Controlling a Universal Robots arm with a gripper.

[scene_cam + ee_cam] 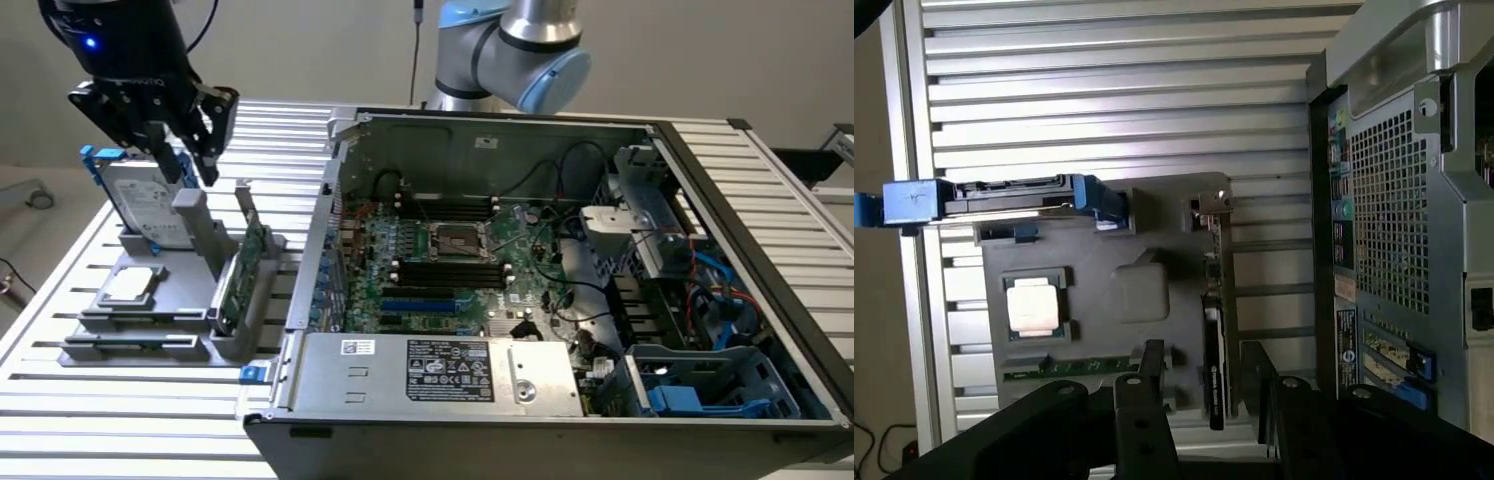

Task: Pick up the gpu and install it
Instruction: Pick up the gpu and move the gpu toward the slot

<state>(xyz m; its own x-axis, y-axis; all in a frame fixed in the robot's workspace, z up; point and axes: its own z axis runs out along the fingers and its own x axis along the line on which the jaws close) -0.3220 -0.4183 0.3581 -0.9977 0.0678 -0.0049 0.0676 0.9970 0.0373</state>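
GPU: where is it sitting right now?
The gpu stands on edge in the grey holder at the exterior view's left, between the hard drive and the open computer case. The open pincer hangs above the holder, empty.

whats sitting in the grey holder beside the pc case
A blue-framed hard drive, a square silver chip and the gpu standing on edge. Its lower edge is hidden inside the holder.

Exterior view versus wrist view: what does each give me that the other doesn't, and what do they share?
Exterior view: the motherboard inside the open case, the labelled power supply, and the arm's elbow behind. Wrist view: the case's perforated rear grille. Both: the gpu standing on edge in the grey holder, the hard drive, the square chip, and the open hand above the holder.
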